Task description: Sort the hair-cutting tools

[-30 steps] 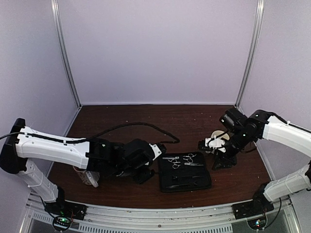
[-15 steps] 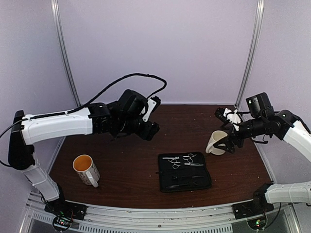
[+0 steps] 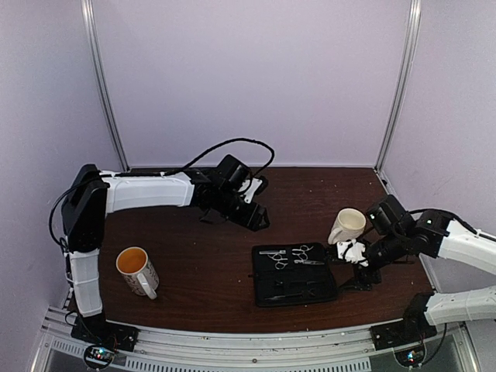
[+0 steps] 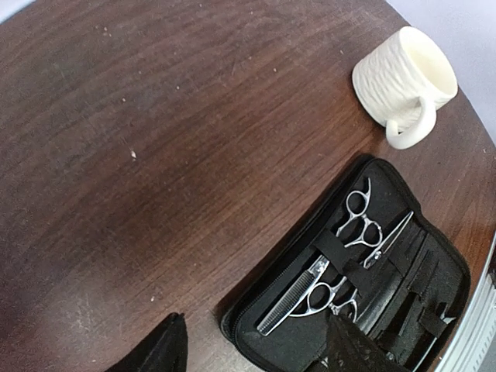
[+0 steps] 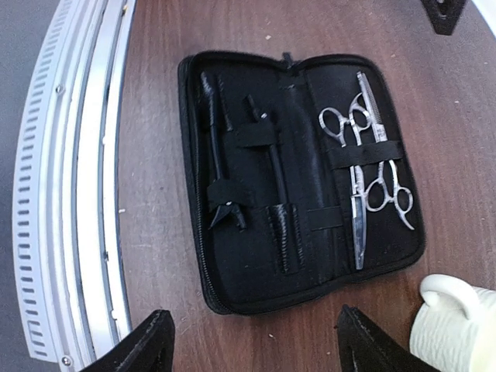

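Note:
A black fabric case (image 3: 266,297) lies open on the table. It holds two silver scissors (image 3: 291,256) in its far half and two black hair clips (image 3: 291,291) in its near half. The left wrist view shows the toothed scissors (image 4: 310,298) and the plain scissors (image 4: 370,232) under straps. The right wrist view shows the scissors (image 5: 364,194) and the clips (image 5: 218,159) strapped in. My left gripper (image 3: 253,215) is open and empty, hovering behind the case's far left corner. My right gripper (image 3: 353,256) is open and empty, above the table at the case's right edge.
A white ribbed mug (image 3: 347,225) stands just behind my right gripper; it also shows in the left wrist view (image 4: 403,77) and the right wrist view (image 5: 453,329). A mug with an orange inside (image 3: 136,270) stands at the near left. The metal table rail (image 5: 70,194) runs along the front.
My right gripper has come down from beside the white mug to the case's right edge. My left gripper has shifted right and nearer to the case.

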Robot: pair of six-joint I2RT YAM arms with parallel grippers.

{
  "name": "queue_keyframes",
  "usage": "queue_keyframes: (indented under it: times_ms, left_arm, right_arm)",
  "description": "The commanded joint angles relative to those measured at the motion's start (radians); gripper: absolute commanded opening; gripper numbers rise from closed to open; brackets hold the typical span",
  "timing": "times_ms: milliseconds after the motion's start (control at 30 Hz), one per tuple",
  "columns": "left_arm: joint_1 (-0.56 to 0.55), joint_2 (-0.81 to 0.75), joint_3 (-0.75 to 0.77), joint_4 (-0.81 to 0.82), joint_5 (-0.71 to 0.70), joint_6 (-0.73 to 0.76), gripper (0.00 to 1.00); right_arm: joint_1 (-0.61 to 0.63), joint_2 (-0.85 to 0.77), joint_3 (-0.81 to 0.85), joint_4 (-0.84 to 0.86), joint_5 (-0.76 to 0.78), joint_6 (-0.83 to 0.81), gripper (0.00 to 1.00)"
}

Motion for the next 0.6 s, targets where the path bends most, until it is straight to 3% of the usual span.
queue_keyframes:
  times_ms: [0, 267, 300, 333, 367, 567]
  left_arm:
    - [0.027, 0.045, 0.040, 0.052, 0.154, -0.042, 0.66]
    - [0.050, 0.096, 0.040, 0.062, 0.169, -0.037, 0.67]
    - [0.051, 0.101, 0.048, 0.046, 0.163, -0.038, 0.69]
    - [0.052, 0.102, 0.050, 0.034, 0.146, -0.047, 0.90]
    - [0.053, 0.102, 0.045, 0.032, 0.127, -0.054, 0.97]
    - [0.055, 0.106, 0.000, 0.078, 0.131, -0.065, 0.98]
  right_arm:
    - [0.082, 0.032, -0.054, 0.044, 0.124, -0.099, 0.72]
    - [0.226, 0.191, -0.058, 0.105, 0.259, -0.101, 0.58]
    - [0.239, 0.204, -0.055, 0.107, 0.265, -0.101, 0.57]
    - [0.250, 0.216, -0.054, 0.110, 0.268, -0.101, 0.55]
    - [0.257, 0.224, -0.053, 0.115, 0.273, -0.101, 0.53]
    - [0.278, 0.264, -0.051, 0.134, 0.298, -0.101, 0.43]
